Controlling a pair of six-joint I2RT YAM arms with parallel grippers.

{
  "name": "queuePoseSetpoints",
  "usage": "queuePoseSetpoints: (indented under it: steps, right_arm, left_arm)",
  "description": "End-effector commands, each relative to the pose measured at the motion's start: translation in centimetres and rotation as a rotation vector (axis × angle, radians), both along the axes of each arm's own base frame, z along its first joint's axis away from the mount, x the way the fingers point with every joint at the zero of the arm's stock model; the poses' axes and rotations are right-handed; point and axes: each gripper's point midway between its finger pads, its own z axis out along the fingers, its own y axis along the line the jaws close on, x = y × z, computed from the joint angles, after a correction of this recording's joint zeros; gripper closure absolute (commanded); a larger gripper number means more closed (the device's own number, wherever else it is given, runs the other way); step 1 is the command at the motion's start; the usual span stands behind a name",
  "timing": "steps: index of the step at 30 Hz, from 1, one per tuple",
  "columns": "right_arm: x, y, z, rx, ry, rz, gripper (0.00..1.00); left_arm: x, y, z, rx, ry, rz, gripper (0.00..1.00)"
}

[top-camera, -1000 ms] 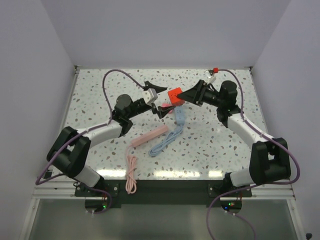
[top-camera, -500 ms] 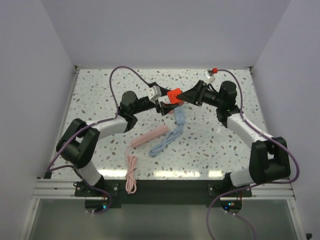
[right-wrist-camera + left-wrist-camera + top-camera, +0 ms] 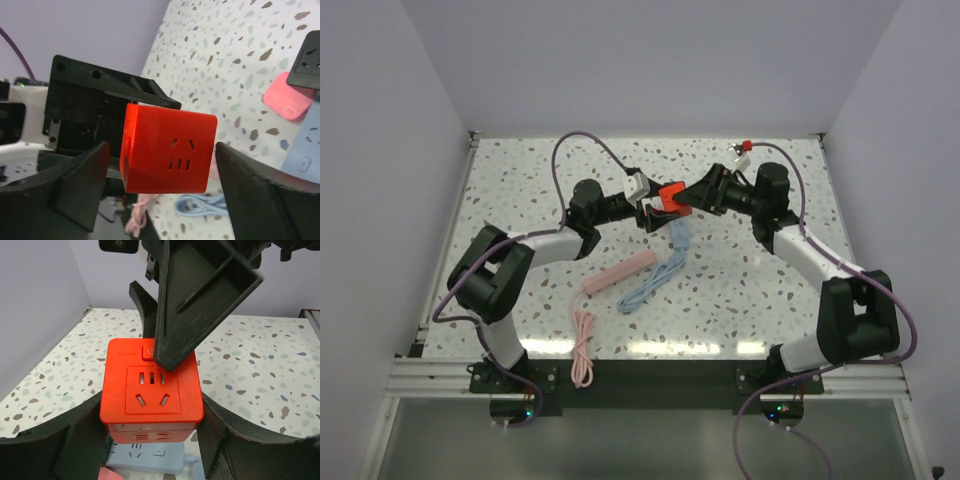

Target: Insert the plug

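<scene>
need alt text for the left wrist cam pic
A red socket cube, sockets facing the camera, is held between the dark fingers of the left hand. One black finger of the right hand crosses its top edge from above; a pale blue power strip lies below on the speckled table.

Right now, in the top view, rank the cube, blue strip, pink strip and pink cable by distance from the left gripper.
1. Cube: at the left gripper's fingertips, mid-air.
2. Blue strip: on the table just below them.
3. Pink strip: mid-table, toward the bases.
4. Pink cable: by the near edge.
</scene>
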Motion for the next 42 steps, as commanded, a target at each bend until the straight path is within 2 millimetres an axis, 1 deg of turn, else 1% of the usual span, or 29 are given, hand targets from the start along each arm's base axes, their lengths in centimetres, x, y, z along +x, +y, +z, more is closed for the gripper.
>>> queuePoseSetpoints:
  steps: [1, 2, 6, 9, 10, 12, 13, 15, 16, 17, 18, 19, 21, 22, 23, 24, 26, 27, 28, 30, 31, 32, 34, 36, 40, 42]
  right_arm:
    - [0.3, -0.1, 1.7, -0.044, -0.098, 0.006, 0.06]
    - [0.4, -0.2, 1.8, -0.046, -0.099, 0.002, 0.02]
    - [1.0, -0.8, 1.5, -0.052, -0.094, -0.018, 0.01]
    - [1.8, -1.6, 0.4, -0.109, -0.085, -0.069, 0.01]
    - [1.8, -2.1, -0.4, -0.138, -0.064, -0.089, 0.01]
    - [2.3, -3.1, -1.1, -0.183, -0.066, -0.136, 0.01]
    - [2.1, -3.6, -1.5, -0.202, -0.052, -0.15, 0.01]
    - [2.3, -4.9, -2.1, -0.247, -0.054, -0.195, 0.01]
    - [2.1, -5.4, -2.3, -0.263, -0.048, -0.206, 0.01]
    - [1.8, -5.7, -2.2, -0.268, -0.054, -0.216, 0.01]
    - [1.9, -6.4, -2.1, -0.274, -0.055, -0.235, 0.01]
    - [1.6, -6.8, -2.2, -0.284, -0.048, -0.246, 0.01]
    - [1.5, -7.7, -1.8, -0.301, -0.062, -0.276, 0.01]
    - [1.3, -7.9, -1.9, -0.306, -0.056, -0.28, 0.01]
    - [1.4, -8.2, -2.0, -0.31, -0.056, -0.288, 0.01]
    - [1.3, -8.2, -1.9, -0.31, -0.06, -0.288, 0.01]
    - [1.2, -8.3, -2.0, -0.318, -0.059, -0.288, 0.01]
    - [1.3, -8.4, -2.2, -0.321, -0.055, -0.288, 0.01]
    - [1.4, -8.5, -2.5, -0.33, -0.051, -0.293, 0.02]
    - [1.6, -8.5, -2.8, -0.34, -0.051, -0.291, 0.01]
    - [1.8, -8.5, -3.3, -0.348, -0.042, -0.288, 0.01]
    - [1.9, -8.4, -3.3, -0.349, -0.045, -0.28, 0.01]
    - [1.8, -8.3, -4.2, -0.36, -0.016, -0.265, 0.01]
    - [1.9, -8.3, -4.5, -0.364, -0.012, -0.264, 0.01]
    - [2.0, -7.8, -5.1, -0.378, -0.003, -0.24, 0.01]
    - [2.0, -7.1, -5.5, -0.384, 0.004, -0.224, 0.01]
  left_arm:
    - [0.1, -0.7, 1.2, -0.012, -0.077, -0.053, 1.0]
    - [0.0, -0.9, 0.9, -0.006, -0.074, -0.065, 1.0]
    - [0.1, -1.3, -0.2, -0.002, -0.067, -0.098, 1.0]
    - [0.8, -1.5, -1.1, 0.005, -0.061, -0.092, 1.0]
    - [1.5, -1.7, -1.9, 0.014, -0.048, -0.09, 1.0]
    - [2.5, -1.9, -2.5, 0.021, -0.034, -0.087, 1.0]
    - [3.1, -1.9, -3.9, 0.034, -0.013, -0.081, 1.0]
    - [4.2, -2.1, -4.5, 0.043, 0.0, -0.071, 1.0]
    - [4.8, -2.1, -5.9, 0.059, 0.016, -0.067, 1.0]
    - [5.0, -2.2, -6.3, 0.067, 0.022, -0.07, 1.0]
    - [5.3, -2.1, -6.7, 0.076, 0.033, -0.069, 1.0]
    - [5.5, -2.2, -6.8, 0.083, 0.008, -0.067, 1.0]
    - [6.0, -2.0, -7.3, 0.089, 0.004, -0.055, 1.0]
    - [6.1, -1.9, -7.9, 0.095, 0.014, -0.056, 1.0]
    - [5.9, -2.0, -8.0, 0.095, 0.014, -0.076, 1.0]
    - [6.0, -2.1, -8.0, 0.094, 0.014, -0.082, 1.0]
    - [6.0, -2.2, -8.6, 0.102, 0.024, -0.087, 1.0]
    - [6.1, -2.2, -8.8, 0.103, 0.024, -0.085, 1.0]
    - [6.2, -2.2, -9.4, 0.108, 0.031, -0.083, 1.0]
    - [6.5, -2.4, -9.5, 0.106, 0.031, -0.087, 1.0]
    - [6.6, -2.5, -9.9, 0.11, 0.039, -0.091, 1.0]
    - [6.7, -2.6, -10.1, 0.114, 0.04, -0.094, 1.0]
    - [6.9, -2.7, -10.1, 0.12, 0.032, -0.098, 1.0]
    - [7.2, -2.7, -10.2, 0.134, 0.036, -0.089, 1.0]
    - [7.6, -2.7, -10.7, 0.165, 0.031, -0.084, 1.0]
    - [7.6, -2.7, -11.1, 0.186, 0.036, -0.085, 1.0]
